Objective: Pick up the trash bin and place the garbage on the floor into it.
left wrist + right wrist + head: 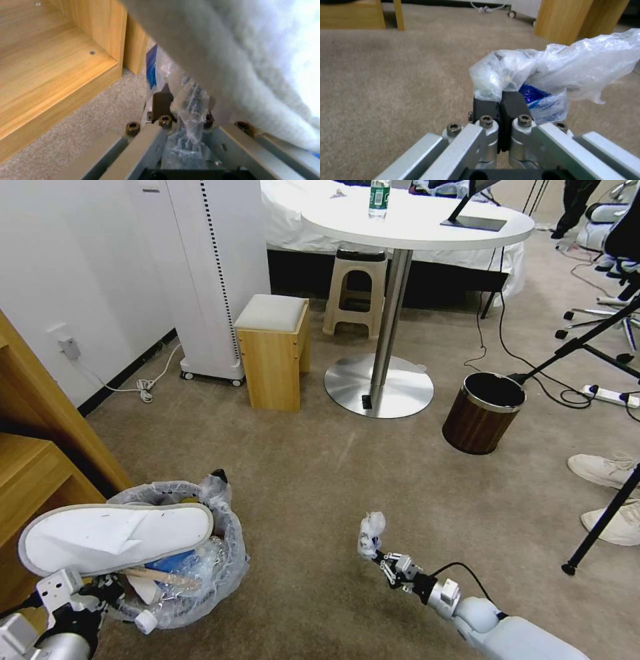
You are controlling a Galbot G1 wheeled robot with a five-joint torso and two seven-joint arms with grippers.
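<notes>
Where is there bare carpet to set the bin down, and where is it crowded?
Bare floor lies between the bin, held by the left gripper, and the right gripper with its plastic wad, running up to the stool, table base and brown bin. Crowded: cabinet on the left; cables and tripod legs on the right.

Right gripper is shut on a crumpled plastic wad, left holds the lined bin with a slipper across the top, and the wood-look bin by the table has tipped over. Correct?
One thing is wrong: the wood-look bin stands upright by the table, as the head view shows. The rest holds: the right gripper is shut on the plastic wad, the left gripper holds the lined bin, and the slipper lies across its top.
</notes>
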